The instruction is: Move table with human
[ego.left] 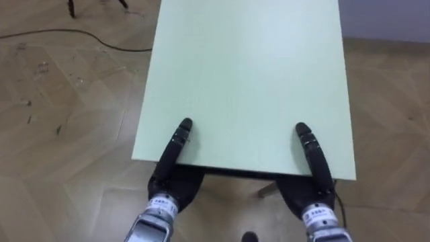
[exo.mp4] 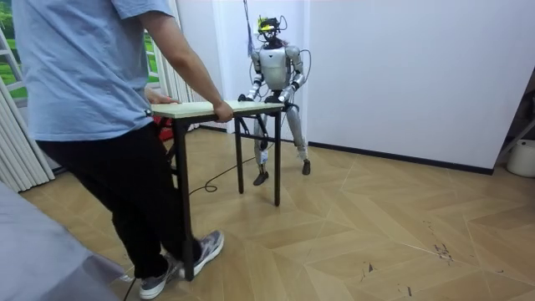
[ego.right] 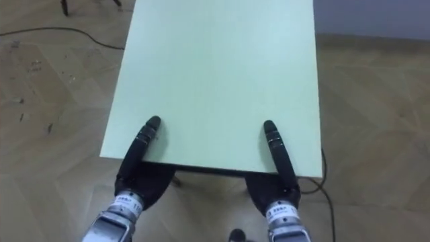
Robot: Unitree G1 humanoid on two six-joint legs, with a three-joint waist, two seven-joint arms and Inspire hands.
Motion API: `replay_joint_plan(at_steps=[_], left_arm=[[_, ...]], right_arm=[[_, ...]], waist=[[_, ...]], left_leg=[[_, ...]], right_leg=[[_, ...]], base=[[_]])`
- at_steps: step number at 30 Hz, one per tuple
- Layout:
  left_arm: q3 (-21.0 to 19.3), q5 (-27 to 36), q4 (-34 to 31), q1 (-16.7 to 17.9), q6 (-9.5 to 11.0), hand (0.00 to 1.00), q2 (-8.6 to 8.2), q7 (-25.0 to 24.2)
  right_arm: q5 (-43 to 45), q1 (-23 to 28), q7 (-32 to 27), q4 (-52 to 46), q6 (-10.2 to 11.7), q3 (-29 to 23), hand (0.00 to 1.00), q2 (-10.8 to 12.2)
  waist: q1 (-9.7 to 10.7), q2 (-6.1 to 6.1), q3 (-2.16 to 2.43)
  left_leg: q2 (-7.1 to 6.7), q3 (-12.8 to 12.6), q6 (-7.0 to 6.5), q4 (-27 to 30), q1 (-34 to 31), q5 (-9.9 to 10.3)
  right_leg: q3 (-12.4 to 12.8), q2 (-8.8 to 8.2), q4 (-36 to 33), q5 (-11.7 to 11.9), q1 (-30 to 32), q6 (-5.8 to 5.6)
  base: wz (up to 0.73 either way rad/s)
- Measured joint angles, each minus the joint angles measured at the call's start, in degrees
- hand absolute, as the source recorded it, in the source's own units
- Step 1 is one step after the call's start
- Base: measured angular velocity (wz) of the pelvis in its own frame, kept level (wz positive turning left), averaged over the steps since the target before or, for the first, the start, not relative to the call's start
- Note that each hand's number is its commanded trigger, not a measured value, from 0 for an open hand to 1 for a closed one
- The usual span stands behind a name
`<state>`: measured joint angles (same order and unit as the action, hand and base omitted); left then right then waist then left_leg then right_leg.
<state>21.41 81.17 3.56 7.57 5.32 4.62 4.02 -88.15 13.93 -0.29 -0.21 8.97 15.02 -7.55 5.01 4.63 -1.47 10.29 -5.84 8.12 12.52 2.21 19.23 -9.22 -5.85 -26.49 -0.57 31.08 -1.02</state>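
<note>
– The left hand [ego.left: 176,148] first: where is it, and is it clamped?

– It sits at the near short edge of the counter [ego.left: 248,67], by the left corner. A dark part of it lies straight along the top and the rest goes under the edge, so I cannot tell whether it is clamped.

– And what is between the hands?

– Only bare pale top, running away ahead of them. The right hand [ego.left: 312,151] mirrors the left at the right corner: one part lies on top, the rest is hidden below, so again I cannot tell.

– How would you expect the counter to handle?

– It looks stiff: a flat board on dark legs [exo.mp4: 277,159]. It is probably no featherweight, and it is long enough to swing if one end leads. The top looks smooth, so a part merely resting on it could slide. I think the hold belongs at the edge, near the corners, with the hands well apart to resist twisting.

– What does the room view add?

– It shows the end far from the hands, which the eye views cut off. A person [exo.mp4: 92,125] stands there with a hand [exo.mp4: 223,111] curled over that edge. It also shows the robot standing upright at its own end, near the white wall. I cannot tell from it whether the legs are off the floor.

– And what do the eye views add?

– How each hand meets the edge, and a cable [ego.left: 101,42] on the floor off beyond the left hand.
</note>
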Motion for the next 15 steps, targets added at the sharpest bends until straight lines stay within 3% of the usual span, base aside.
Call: replay_joint_plan(at_steps=[1,2,3,5,6,8,9,10,11,12,13,14,15], left_arm=[[0.34,0.0,0.27,0.57,0.01,1.0,-0.42,-0.07],[0.37,0.0,0.74,1.58,-0.02,1.0,-0.69,-0.76],[0.41,0.01,0.93,2.11,-0.04,1.0,-0.75,-1.14],[0.5,0.02,1.22,4.25,-0.2,1.0,-1.11,-1.74],[0.5,0.04,1.29,4.64,-0.3,1.0,-1.17,-1.74],[0.48,-0.05,1.3,5.7,-0.49,1.0,-1.2,-1.95],[0.45,-0.06,1.31,5.72,-0.48,1.0,-1.17,-1.99],[0.43,-0.24,1.4,5.74,-0.52,1.0,-1.14,-2.0],[0.45,-0.92,2.09,5.54,-0.76,1.0,-1.22,-1.98],[0.46,-1.01,2.19,5.62,-1.08,1.0,-1.19,-1.87],[0.51,-1.85,2.17,5.69,-2.2,1.0,-0.98,-1.67],[0.72,-2.22,2.15,5.69,-3.23,1.0,-0.87,-1.66],[0.74,-2.21,2.13,5.73,-3.7,1.0,-0.76,-1.66]], right_arm=[[0.94,0.98,0.36,0.01,-0.5,-0.67,1.0,0.43],[1.46,1.87,0.68,0.01,-1.19,-1.08,1.0,0.44],[1.68,2.32,0.89,0.02,-1.54,-1.15,1.0,0.43],[2.33,4.17,1.23,0.08,-2.74,-1.53,1.0,0.58],[2.73,4.42,1.23,0.23,-2.9,-1.7,1.0,0.67],[3.04,5.37,1.23,0.27,-3.78,-1.99,1.0,1.07],[2.98,5.4,1.23,0.27,-4.06,-2.22,1.0,1.27],[2.93,5.49,1.2,0.49,-4.15,-2.37,1.0,1.5],[2.94,6.01,1.2,0.99,-3.93,-2.36,1.0,2.07],[2.94,6.66,1.2,1.02,-3.83,-2.38,1.0,2.34],[2.51,8.37,1.21,0.48,-3.41,-2.61,1.0,3.0],[1.42,10.06,1.2,-0.57,-3.03,-2.71,1.0,2.86],[1.01,10.55,1.21,-0.82,-2.77,-2.63,1.0,2.69]], waist=[[0.03,-0.08,0.03],[-0.01,-0.19,0.06],[-0.01,-0.26,0.08],[0.13,-0.97,0.28],[0.24,-1.14,0.25],[1.23,-2.24,0.53],[1.36,-2.35,0.53],[1.57,-2.32,0.48],[2.1,-2.07,0.27],[2.76,-2.02,0.25],[3.53,-2.72,0.25],[3.62,-3.58,0.3],[3.6,-3.98,0.25]], left_leg=[[-1.99,-1.34,-0.7,-0.42,0.11,0.36],[-3.49,-2.84,-1.58,-0.24,-0.04,0.8],[-4.22,-3.03,-2.35,0.18,-0.21,1.01],[-6.76,-4.21,-4.51,2.42,-0.86,1.83],[-7.3,-4.79,-5.03,2.97,-1.15,2.0],[-9.28,-8.34,-7.31,5.59,-3.55,1.95],[-9.37,-9.48,-7.93,6.02,-4.1,2.01],[-8.84,-12.49,-8.87,6.72,-5.14,2.27],[-7.34,-16.39,-9.45,7.64,-5.66,1.91],[-6.41,-17.94,-9.66,7.71,-5.65,1.64],[-5.95,-19.7,-10.12,7.71,-5.59,0.97],[-6.33,-22.14,-10.33,7.94,-5.54,0.85],[-6.64,-22.82,-10.5,8.32,-5.56,0.83]], right_leg=[[0.01,-1.55,1.42,2.0,-0.24,-1.06],[-0.06,-2.66,3.19,4.63,-0.56,-1.36],[-0.16,-3.18,4.2,5.95,-0.86,-1.54],[-0.14,-4.93,7.85,10.8,-2.34,-2.31],[-0.17,-5.44,8.69,11.98,-2.78,-2.35],[0.35,-7.31,12.63,18.28,-3.28,-3.43],[0.12,-7.44,13.75,20.29,-3.31,-3.46],[-1.26,-7.45,12.99,20.9,-3.49,-3.43],[-2.77,-7.33,6.1,15.08,-3.5,-2.67],[-3.1,-7.28,0.66,9.9,-3.6,-1.87],[-2.87,-7.55,-10.15,1.17,-4.28,-1.91],[-2.82,-8.23,-19.28,-5.15,-5.97,-1.8],[-2.58,-8.43,-22.7,-7.33,-7.27,-1.76]], base=[[-0.1],[-0.14],[-0.17],[-0.17],[0.0],[0.08],[0.05],[0.24],[0.44],[0.82],[0.97],[0.88],[0.55]])
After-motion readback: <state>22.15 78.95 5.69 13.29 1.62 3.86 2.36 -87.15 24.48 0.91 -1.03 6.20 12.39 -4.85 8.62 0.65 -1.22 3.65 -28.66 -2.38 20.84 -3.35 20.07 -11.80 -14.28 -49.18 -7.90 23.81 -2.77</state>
